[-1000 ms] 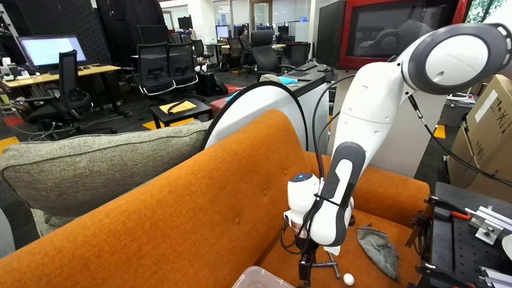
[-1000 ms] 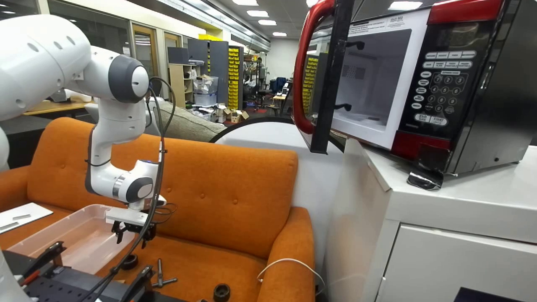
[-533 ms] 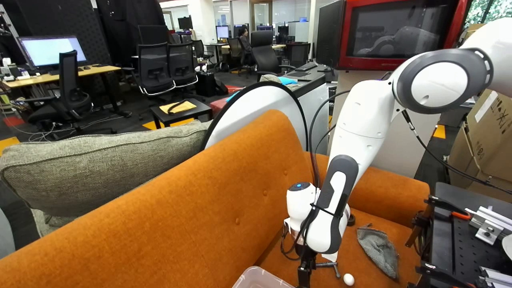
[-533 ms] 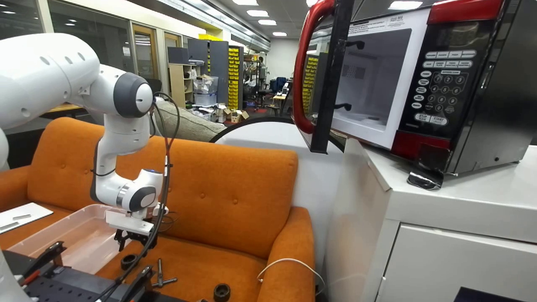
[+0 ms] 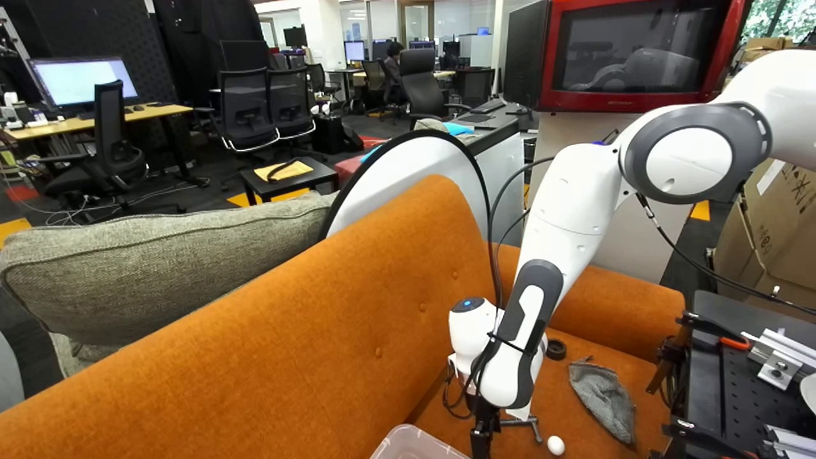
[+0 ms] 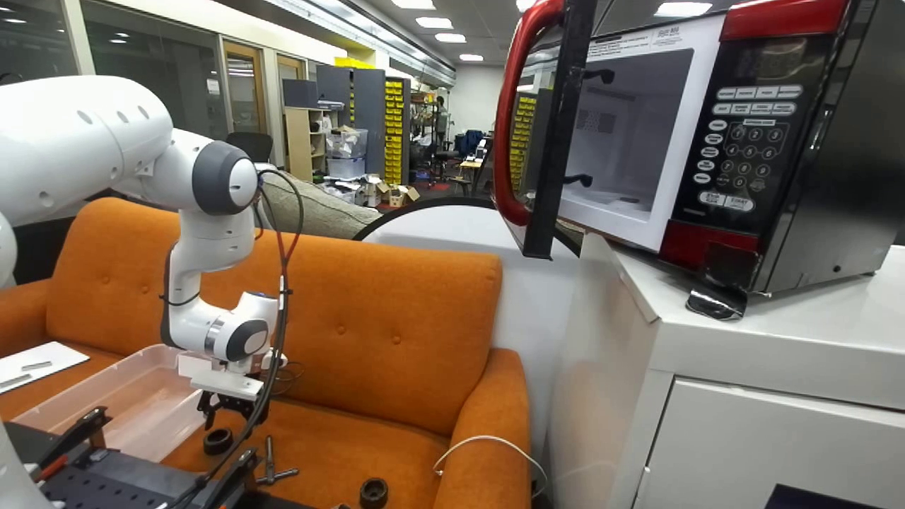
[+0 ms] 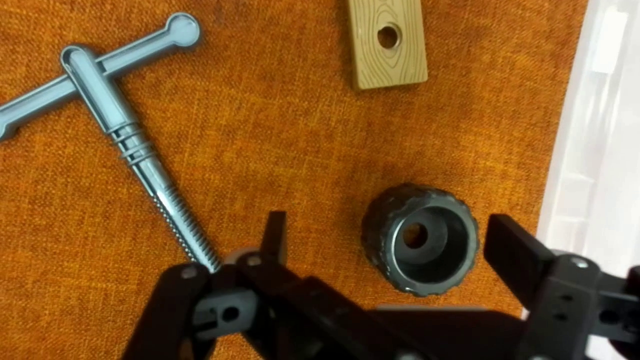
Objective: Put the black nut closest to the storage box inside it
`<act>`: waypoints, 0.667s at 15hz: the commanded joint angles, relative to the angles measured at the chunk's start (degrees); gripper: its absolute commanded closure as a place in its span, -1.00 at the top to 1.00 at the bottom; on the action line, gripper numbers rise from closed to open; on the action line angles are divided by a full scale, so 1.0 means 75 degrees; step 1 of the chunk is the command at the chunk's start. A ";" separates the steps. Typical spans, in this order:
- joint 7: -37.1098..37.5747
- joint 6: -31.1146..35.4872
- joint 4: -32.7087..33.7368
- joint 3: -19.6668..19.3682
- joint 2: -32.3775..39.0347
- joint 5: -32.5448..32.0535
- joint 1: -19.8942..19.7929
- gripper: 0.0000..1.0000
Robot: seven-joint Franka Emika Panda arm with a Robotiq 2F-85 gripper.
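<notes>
One claw (image 7: 387, 237), spread wide, hangs above the black nut (image 7: 425, 245).

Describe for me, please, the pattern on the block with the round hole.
The block is tan with darker wood-grain lines; it shows best in the wrist view.

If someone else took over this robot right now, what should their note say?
Pincer: open, holding nothing, poised above the nearer black nut.
Black nut: on the orange sofa, beside the storage box, outside it.
Done: pincer roughly lined up with the nut.
Left: likely lower, close on the nut, lift, release it inside the box. Leave the farther nut.
</notes>
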 commanded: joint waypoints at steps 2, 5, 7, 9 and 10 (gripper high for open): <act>0.0343 -0.0544 0.0683 -0.0257 0.0409 -0.0239 0.0187 1.00; 0.0363 -0.0796 0.1096 -0.0286 0.0685 -0.0293 0.0220 1.00; 0.0367 -0.0935 0.1360 -0.0253 0.0848 -0.0305 0.0264 1.00; 0.0390 -0.1043 0.1599 -0.0263 0.0998 -0.0317 0.0361 1.00; 0.0425 -0.1094 0.1717 -0.0277 0.1074 -0.0314 0.0412 1.00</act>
